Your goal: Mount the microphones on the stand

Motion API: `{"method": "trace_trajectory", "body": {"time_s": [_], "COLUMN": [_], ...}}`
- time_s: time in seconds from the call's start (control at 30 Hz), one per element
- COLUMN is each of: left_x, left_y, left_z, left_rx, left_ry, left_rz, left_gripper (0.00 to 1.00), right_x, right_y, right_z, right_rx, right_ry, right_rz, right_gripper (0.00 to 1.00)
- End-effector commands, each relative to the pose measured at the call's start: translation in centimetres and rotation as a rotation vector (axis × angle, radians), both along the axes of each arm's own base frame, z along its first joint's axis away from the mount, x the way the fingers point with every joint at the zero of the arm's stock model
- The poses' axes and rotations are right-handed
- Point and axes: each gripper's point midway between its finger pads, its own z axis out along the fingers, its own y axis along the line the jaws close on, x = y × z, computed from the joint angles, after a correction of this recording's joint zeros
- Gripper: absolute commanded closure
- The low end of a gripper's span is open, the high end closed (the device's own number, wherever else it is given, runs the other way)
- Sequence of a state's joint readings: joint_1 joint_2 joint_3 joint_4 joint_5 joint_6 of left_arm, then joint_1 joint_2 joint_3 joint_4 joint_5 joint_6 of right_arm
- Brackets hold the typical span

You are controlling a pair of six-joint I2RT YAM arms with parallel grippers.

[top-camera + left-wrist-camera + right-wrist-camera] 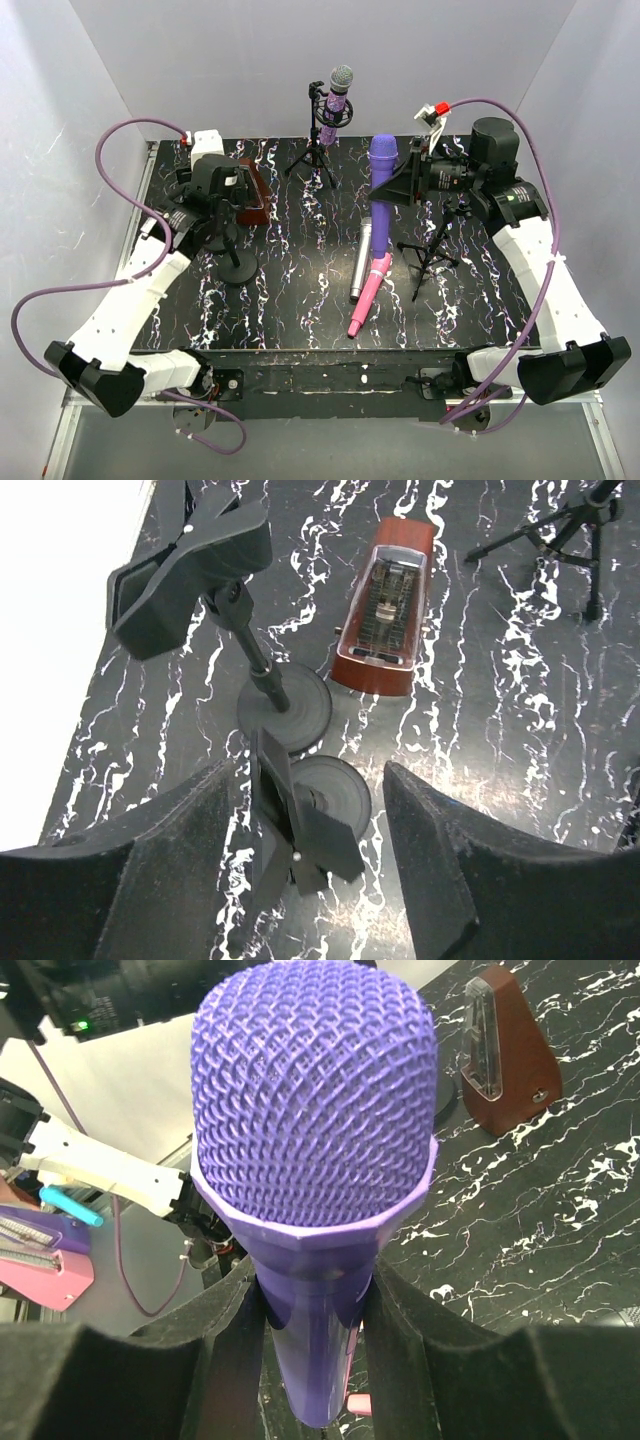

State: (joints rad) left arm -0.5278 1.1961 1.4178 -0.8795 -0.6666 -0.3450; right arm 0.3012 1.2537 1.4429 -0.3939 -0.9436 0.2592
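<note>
One of the four microphones is mounted: the glittery purple microphone sits head-up in the tripod stand at the back of the tabletop. Two others, the silver-grey microphone and the pink microphone, lie side by side and touching near the front centre. The fourth, the violet microphone, is clamped by its handle in the right gripper, which holds it head-up above the back right of the tabletop, near a second tripod stand. The left gripper hangs over the left side with its jaws apart, straddling the clip of the nearer round-base stand. The fingers flank the clip with gaps on both sides and do not yet touch it. A taller round-base stand is just behind it, and the dark red box lies beside both. The step in hand looks like the second attachment, with the left arm preparing to take hold of a clip while the right brings the violet microphone. Next, the left jaws probably need to close squarely on the clip to steady or spread it. The right arm would then carry the handle across, well clear of the mounted microphone, and line it up with the clip's mouth. Which stand is meant for it cannot be told.
</note>
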Motion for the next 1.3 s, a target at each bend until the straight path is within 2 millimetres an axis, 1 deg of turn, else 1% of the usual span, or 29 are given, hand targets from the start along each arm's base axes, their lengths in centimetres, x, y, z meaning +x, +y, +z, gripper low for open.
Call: {"method": "trace_trajectory", "body": {"time_s": [0.0, 0.03, 0.13, 0.27, 0.33, 0.47, 0.5, 0.57, 0.67, 0.73, 0.77, 0.87, 0.93, 1.0, 1.03, 1.07, 1.1, 1.13, 1.17, 1.2, 1.27], "left_x": [1.4, 1.5, 1.8, 2.1, 2.3, 2.6, 2.6, 2.5, 2.1, 1.6, 1.3, 0.2, -0.5, -1.2, -1.5, -1.4, -1.6, -1.6, -1.5, -1.4, -1.1], "left_y": [0.4, 0.4, 0.8, 1.3, 1.3, 1.1, 1.0, 0.7, -0.3, -1.6, -2.4, -5.6, -7.9, -10.7, -12.0, -12.9, -14.3, -15.3, -16.4, -17.2, -18.4], "left_z": [-0.2, -0.4, -1.3, -1.6, -1.9, -2.7, -2.7, -2.7, -2.3, -1.5, -0.8, 1.4, 2.3, 2.4, 2.1, 2.0, 1.6, 1.7, 1.3, 0.9, 1.0], "left_rx": [0.001, 0.0, 0.013, 0.014, 0.013, 0.01, 0.006, -0.01, -0.047, -0.089, -0.105, -0.154, -0.172, -0.187, -0.187, -0.189, -0.197, -0.203, -0.207, -0.202, -0.177], "left_ry": [-0.022, -0.02, -0.006, -0.01, -0.004, 0.015, 0.017, 0.02, 0.027, 0.018, 0.005, -0.045, -0.056, -0.038, -0.018, -0.007, 0.013, 0.016, 0.028, 0.035, 0.026], "left_rz": [0.022, 0.028, 0.054, 0.078, 0.077, 0.067, 0.063, 0.044, -0.014, -0.104, -0.164, -0.402, -0.565, -0.753, -0.846, -0.896, -0.99, -1.05, -1.125, -1.171, -1.242], "left_gripper": [0.46, 0.47, 0.46, 0.46, 0.48, 0.74, 0.79, 0.87, 0.94, 0.98, 0.99, 1.0, 1.0, 1.0, 1.0, 1.0, 1.0, 1.0, 1.0, 1.0, 1.0], "right_x": [-1.4, -1.5, -1.7, -1.9, -1.8, -2.0, -2.1, -2.3, -2.5, -2.6, -2.7, -2.8, -2.8, -2.9, -2.9, -2.9, -3.0, -3.1, -3.2, -3.2, -3.4], "right_y": [-0.2, -0.2, -0.2, -0.2, -0.3, -0.3, -0.3, -0.4, -0.5, -0.6, -0.6, -0.6, -0.6, -0.5, -0.5, -0.5, -0.5, -0.5, -0.5, -0.5, -0.6], "right_z": [2.1, 2.1, 2.1, 2.1, 2.0, 1.8, 1.8, 1.6, 1.7, 1.7, 1.8, 1.6, 1.6, 1.7, 1.8, 1.7, 1.7, 1.7, 1.8, 1.7, 1.5], "right_rx": [0.038, 0.039, 0.043, 0.046, 0.048, 0.053, 0.055, 0.055, 0.057, 0.058, 0.059, 0.059, 0.061, 0.067, 0.068, 0.069, 0.07, 0.07, 0.07, 0.069, 0.066], "right_ry": [-0.077, -0.078, -0.075, -0.07, -0.065, -0.053, -0.045, -0.039, -0.042, -0.042, -0.041, -0.039, -0.037, -0.04, -0.041, -0.038, -0.041, -0.042, -0.045, -0.049, -0.048], "right_rz": [0.036, 0.037, 0.042, 0.049, 0.047, 0.05, 0.051, 0.052, 0.053, 0.056, 0.059, 0.068, 0.072, 0.079, 0.082, 0.083, 0.087, 0.09, 0.092, 0.095, 0.099], "right_gripper": [0.99, 0.99, 0.99, 0.99, 0.99, 0.99, 0.99, 0.99, 0.99, 0.99, 0.99, 0.99, 0.99, 0.99, 0.99, 0.99, 0.99, 0.99, 0.99, 0.99, 0.99]}}
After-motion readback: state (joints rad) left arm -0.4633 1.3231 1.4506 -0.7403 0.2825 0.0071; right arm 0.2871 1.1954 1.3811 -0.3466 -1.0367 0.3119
